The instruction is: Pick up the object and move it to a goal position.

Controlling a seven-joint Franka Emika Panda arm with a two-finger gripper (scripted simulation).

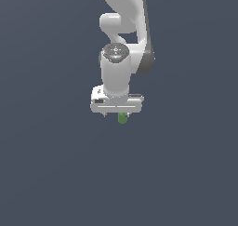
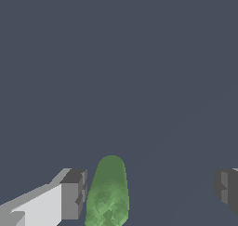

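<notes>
Pincer (image 2: 151,192) spread wide, pinching nothing. Green cylinder (image 2: 109,195) lying inside the gap, but far off centre: just beside one dark finger pad (image 2: 74,194), perhaps touching it, though too close to tell from the wrist view; well apart from the opposite pad (image 2: 226,189). Long axis running roughly along the camera's line of sight, across the closing direction, rounded end pointing away from the pincer, bumpy lobed end nearest the camera. So a squeeze would land on the cylinder's curved sides, not its ends.

From the exterior view, only a short green stub (image 1: 122,118) showing under the white pincer body (image 1: 116,103), a little toward the exterior view's right of the body's middle; the rest hidden beneath. Plain dark table (image 1: 56,174) all around, no goal marker visible.

Likely call: shift sideways to centre the cylinder between the pads, or simply close and let the far pad sweep in. Risk with the latter: cylinder rolling or skewing against the near pad.
</notes>
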